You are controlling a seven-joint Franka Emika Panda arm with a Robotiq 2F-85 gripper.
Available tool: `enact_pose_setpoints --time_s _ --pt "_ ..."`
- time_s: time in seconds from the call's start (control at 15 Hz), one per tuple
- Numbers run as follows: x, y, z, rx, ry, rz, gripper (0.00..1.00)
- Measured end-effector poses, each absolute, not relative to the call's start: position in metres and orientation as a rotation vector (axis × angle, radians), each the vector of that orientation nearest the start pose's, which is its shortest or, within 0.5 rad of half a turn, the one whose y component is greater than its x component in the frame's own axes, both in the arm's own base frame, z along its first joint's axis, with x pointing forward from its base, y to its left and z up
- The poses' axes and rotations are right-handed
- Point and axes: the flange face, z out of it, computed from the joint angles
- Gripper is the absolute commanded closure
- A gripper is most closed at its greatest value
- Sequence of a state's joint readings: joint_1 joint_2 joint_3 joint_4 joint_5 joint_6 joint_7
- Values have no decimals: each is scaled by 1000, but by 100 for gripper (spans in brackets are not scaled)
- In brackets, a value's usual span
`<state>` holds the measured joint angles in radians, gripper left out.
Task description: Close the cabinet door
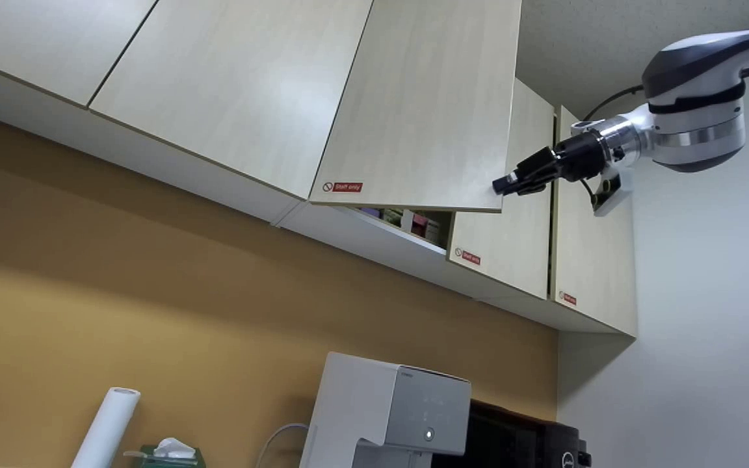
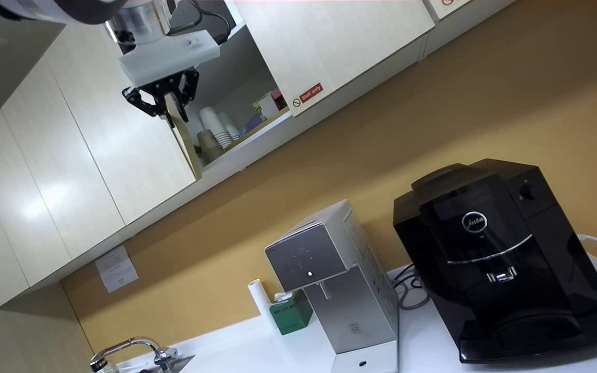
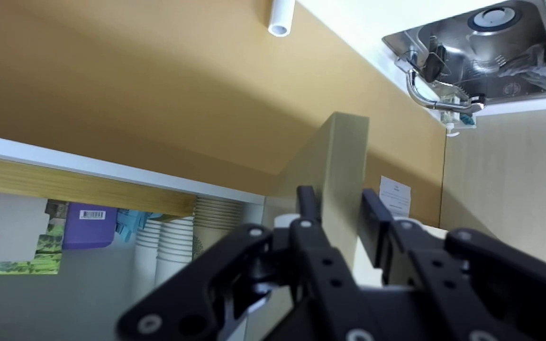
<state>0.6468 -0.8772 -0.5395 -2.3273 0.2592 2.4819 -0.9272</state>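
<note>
The cabinet door is a pale-beige panel with a red-and-white sticker at its lower left corner. It stands ajar, its free right edge swung out from the cabinet. In an exterior view it shows almost edge-on as a narrow strip, with its sticker hidden. My gripper is at the free edge, a little above the bottom corner. In the wrist view the door's edge lies between the fingers, one on each face. They are close together around the panel and look shut on it.
The open compartment holds paper cups and boxes. A neighbouring door with a sticker is beside the opening, and a wide panel on the other side. Below are a dispenser, a coffee machine and a sink.
</note>
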Motion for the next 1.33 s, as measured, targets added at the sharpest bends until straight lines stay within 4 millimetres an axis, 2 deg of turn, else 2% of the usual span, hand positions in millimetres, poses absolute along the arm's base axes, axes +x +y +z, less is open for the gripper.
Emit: enact_pose_setpoints --time_s 0.33,0.6,0.93,1.0,1.13,1.33 --pt "398 -44 685 -2210 -1065 -1434 93" --pt "413 -58 689 -2175 -1164 -1389 93" --pt "447 -88 694 -2121 -1290 -1325 93" --pt "454 -92 695 -2109 -1307 -1316 73" --pt "464 -99 695 -2091 -1334 -1301 73" --pt "468 -102 697 -2090 -1352 -1290 73"
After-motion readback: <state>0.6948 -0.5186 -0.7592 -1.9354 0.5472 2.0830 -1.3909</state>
